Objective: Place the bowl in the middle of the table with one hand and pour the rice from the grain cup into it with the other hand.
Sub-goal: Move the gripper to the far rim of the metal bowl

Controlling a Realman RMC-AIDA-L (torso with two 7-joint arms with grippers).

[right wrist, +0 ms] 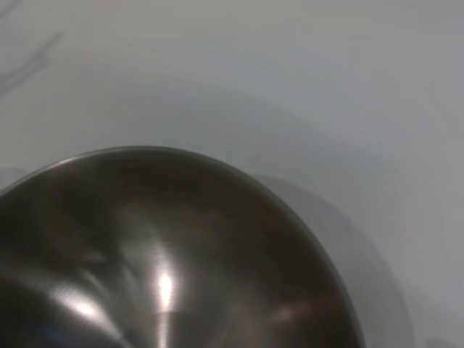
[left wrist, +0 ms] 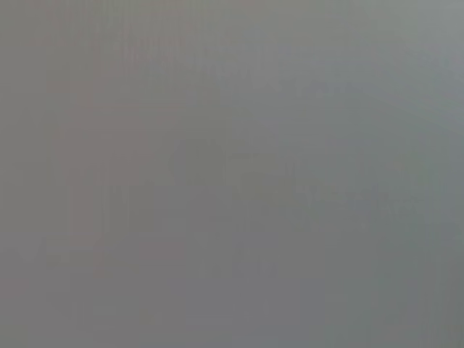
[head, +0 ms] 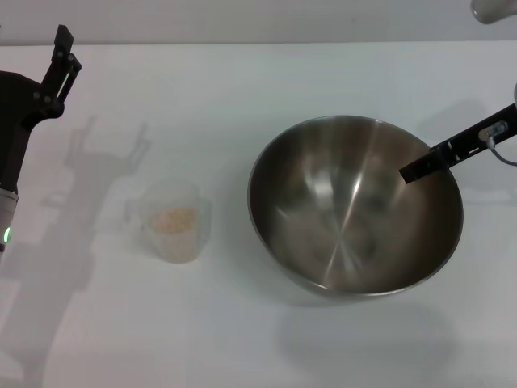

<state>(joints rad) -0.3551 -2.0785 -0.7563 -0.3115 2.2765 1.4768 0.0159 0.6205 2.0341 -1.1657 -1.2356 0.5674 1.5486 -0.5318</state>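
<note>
My right gripper [head: 422, 167], fingers open, dips into the steel bowl [head: 355, 206] near its rim; left gripper [head: 63, 48], fingers apart, hasn't reached the rice-filled grain cup [head: 174, 220].

1. Background strip [head: 242, 20]: a plain, pale grey-beige band runs along the top of the head view, beyond the far edge of the table [head: 242, 97]. It has no markings; whether it is wall or floor cannot be told.
2. White rounded object [head: 494, 8]: sits in the top right corner of the head view, over that strip. It is cut off by the frame, smooth and light-coloured, and cannot be identified.
3. Faint thin lines [right wrist: 29, 58]: a few grey streaks in one corner of the right wrist view, too dim to identify.
4. Left wrist view: a uniform grey field with no distinguishable objects.
</note>
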